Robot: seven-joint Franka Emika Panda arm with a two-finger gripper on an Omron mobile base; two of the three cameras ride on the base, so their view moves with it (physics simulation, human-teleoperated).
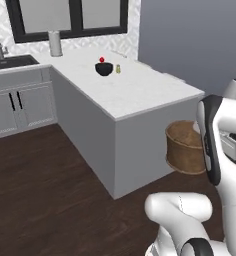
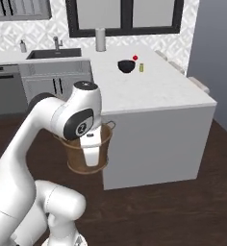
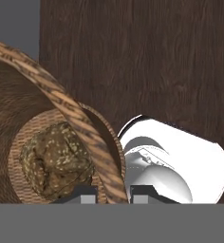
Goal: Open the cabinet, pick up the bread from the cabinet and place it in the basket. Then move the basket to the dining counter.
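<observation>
Pincer (image 3: 113, 194) is clamped, apparently on the basket (image 1: 186, 147) rim, holding it aloft beside the near end of the dining counter (image 1: 140, 90). Bread (image 3: 57, 161) lies inside. Setting the basket on the counter remains.

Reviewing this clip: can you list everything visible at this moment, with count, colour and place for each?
basket: one, brown wicker, held off the floor beside the dining counter's grey base
bread: one, brown and seeded, on the basket's bottom
dining counter: one, white marble top, grey base, centre of the room
bowl: one, black, on the dining counter
red ball: one, just behind the bowl
small jar: one, yellowish, right of the bowl
paper towel roll: one, grey-white, upright under the window
sink: one, dark, in the back worktop
floor: dark wood
gripper: one, dark tips shut on the basket's rim
</observation>
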